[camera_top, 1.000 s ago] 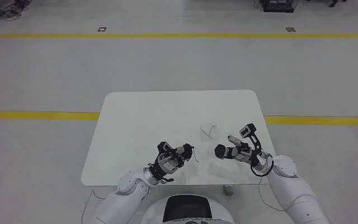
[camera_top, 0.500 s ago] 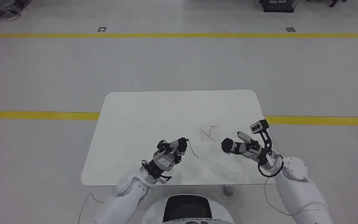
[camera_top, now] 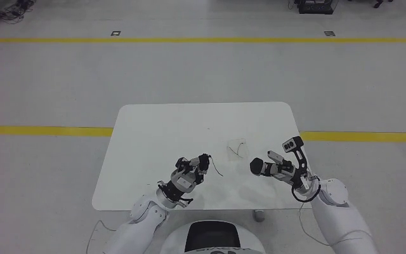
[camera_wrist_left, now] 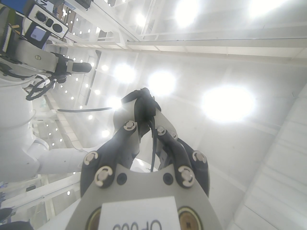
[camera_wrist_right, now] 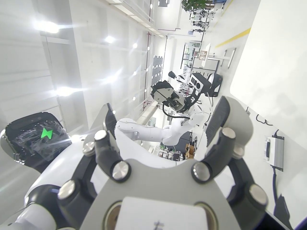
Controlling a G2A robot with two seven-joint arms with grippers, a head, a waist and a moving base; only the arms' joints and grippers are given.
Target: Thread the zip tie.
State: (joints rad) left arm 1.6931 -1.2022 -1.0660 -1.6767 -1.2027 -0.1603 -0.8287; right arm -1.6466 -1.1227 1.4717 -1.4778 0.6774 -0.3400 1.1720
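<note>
Black zip tie (camera_wrist_left: 153, 142) sits clamped between the shut fingers of the left gripper (camera_wrist_left: 145, 106), its thin tail curving out on the side of the other arm; the right gripper (camera_wrist_right: 165, 118) hangs opposite, fingers well apart with nothing between them, near the left one but not touching; both are over the near half of the white table (camera_top: 158, 127), where a spare tie (camera_top: 237, 150) lies beyond them. The step in hand looks like the end, after threading; next both arms probably just stay still, the right gripper apart from the tie.
</note>
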